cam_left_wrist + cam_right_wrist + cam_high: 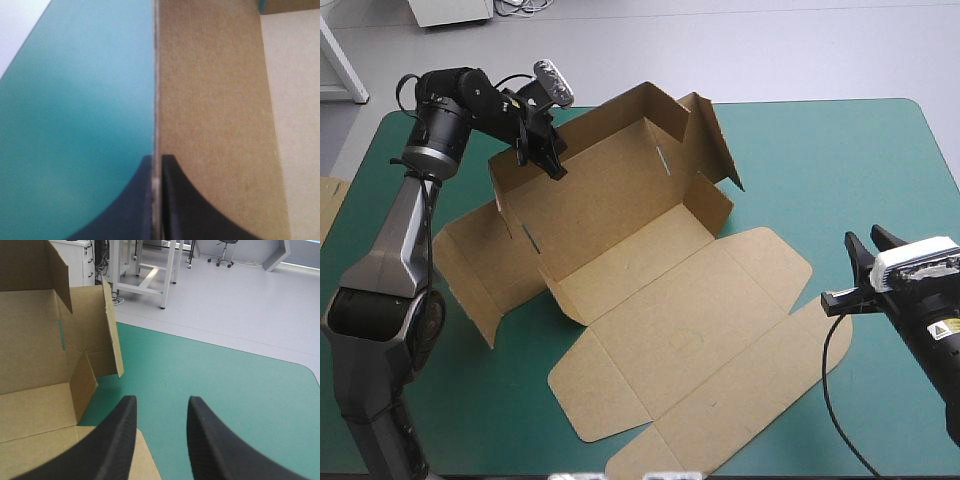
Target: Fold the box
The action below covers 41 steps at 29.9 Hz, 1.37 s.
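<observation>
**Box half-raised; left gripper on rear wall**

The brown box [650,300] is seen mid-table on the teal-green table cover [840,160]. Its rear wall is raised, both end walls are splayed outward, and its lid is laid flat toward the near edge. The rear wall's top edge is pinched near its left corner by the left gripper [548,160], fingers all but closed on the board. The right gripper [870,238] is held over the cover just beside the lid's right corner, fingers apart, nothing between them.

Teal-green table cover [840,180], flat and smooth; an edge of more brown board [328,208] at its left side
</observation>
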Available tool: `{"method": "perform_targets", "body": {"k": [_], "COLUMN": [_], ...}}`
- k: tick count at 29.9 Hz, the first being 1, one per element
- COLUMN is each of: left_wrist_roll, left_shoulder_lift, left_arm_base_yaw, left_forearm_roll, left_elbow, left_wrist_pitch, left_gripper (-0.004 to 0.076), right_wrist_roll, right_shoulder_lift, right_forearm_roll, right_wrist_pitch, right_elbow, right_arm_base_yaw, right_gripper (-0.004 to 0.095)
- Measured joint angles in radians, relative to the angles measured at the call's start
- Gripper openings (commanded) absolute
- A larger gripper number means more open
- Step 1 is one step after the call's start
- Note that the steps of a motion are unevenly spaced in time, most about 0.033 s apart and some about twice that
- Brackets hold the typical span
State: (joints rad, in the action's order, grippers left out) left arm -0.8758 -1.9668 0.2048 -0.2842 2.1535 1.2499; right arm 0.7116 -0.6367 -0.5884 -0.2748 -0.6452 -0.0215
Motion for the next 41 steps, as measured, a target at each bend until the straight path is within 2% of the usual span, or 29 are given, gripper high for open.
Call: {"method": "perform_targets", "body": {"k": [6, 11, 14, 20, 23, 29, 34, 41], "left_wrist_roll": [-0.075, -0.086, -0.102, -0.159, -0.171, -0.176, -0.171, -0.173], "left_shoulder_lift": [-0.015, -0.017, -0.017, -0.017, -0.017, -0.017, -0.017, -0.017], "left_arm_base_yaw": [0.078, 0.185, 0.234, 0.303, 0.317, 0.319, 0.326, 0.383], "left_forearm_roll": [0.040, 0.203, 0.250, 0.268, 0.263, 0.253, 0.211, 0.223], "left_elbow": [0.051, 0.053, 0.057, 0.058, 0.059, 0.059, 0.059, 0.059], "left_wrist_pitch": [0.000, -0.005, -0.024, -0.076, -0.092, -0.106, -0.120, -0.144], "left_gripper": [-0.0010, -0.0010, -0.0010, -0.0010, -0.0010, -0.0010, -0.0010, -0.0010], "right_wrist_roll": [-0.022, -0.173, -0.303, -0.661, -0.763, -0.829, -0.867, -0.874], "right_shoulder_lift": [0.000, -0.009, -0.032, -0.084, -0.103, -0.113, -0.155, -0.215], "right_forearm_roll": [0.000, 0.051, 0.188, 0.594, 0.714, 0.766, 0.794, 0.825], "right_wrist_pitch": [-0.006, -0.054, -0.109, -0.225, -0.299, -0.362, -0.367, -0.345], "right_elbow": [0.000, -0.027, -0.070, -0.184, -0.241, -0.302, -0.310, -0.337], "right_arm_base_yaw": [0.000, 0.000, 0.000, 0.000, 0.000, 0.000, 0.004, 0.079], "right_gripper": [0.0328, 0.0327, 0.0328, 0.0343, 0.0354, 0.0354, 0.0354, 0.0354]}}
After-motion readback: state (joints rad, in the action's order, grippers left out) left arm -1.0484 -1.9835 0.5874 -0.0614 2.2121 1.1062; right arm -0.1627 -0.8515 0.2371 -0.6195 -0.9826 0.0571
